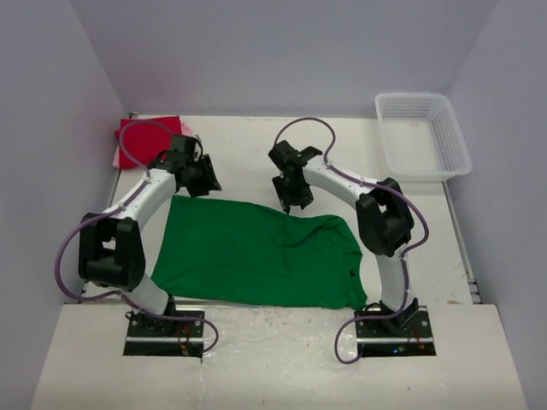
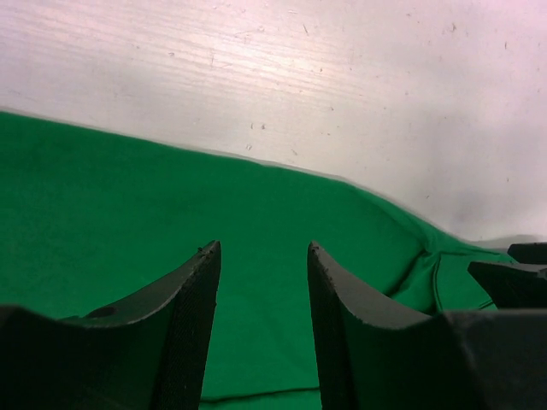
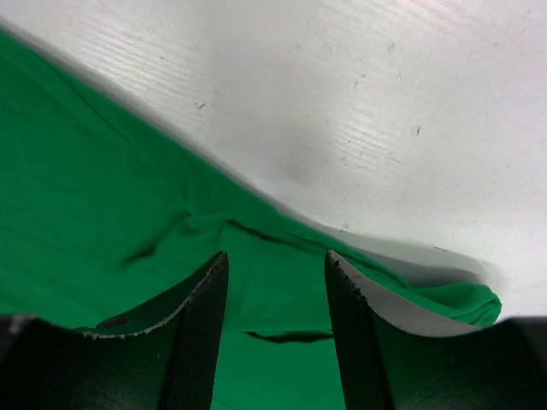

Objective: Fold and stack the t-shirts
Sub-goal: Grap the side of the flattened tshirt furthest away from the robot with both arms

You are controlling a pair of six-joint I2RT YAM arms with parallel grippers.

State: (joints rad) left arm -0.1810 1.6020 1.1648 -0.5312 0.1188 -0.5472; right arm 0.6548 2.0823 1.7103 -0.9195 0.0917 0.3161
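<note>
Green t-shirt (image 1: 256, 252): flat on worktop (image 1: 248, 145), centre front. Left pincer (image 2: 261, 248) and right pincer (image 3: 275, 256): jaws spread, empty, above its far edge. Risk: uneven pinches would skew the fold and bunch cloth.

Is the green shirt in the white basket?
No, the green shirt lies spread on the table, apart from the basket.

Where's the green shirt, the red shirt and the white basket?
green shirt (image 1: 256, 256): top view, middle of its body.
red shirt (image 1: 144, 141): top view, upper left.
white basket (image 1: 450, 137): top view, right wall.
</note>
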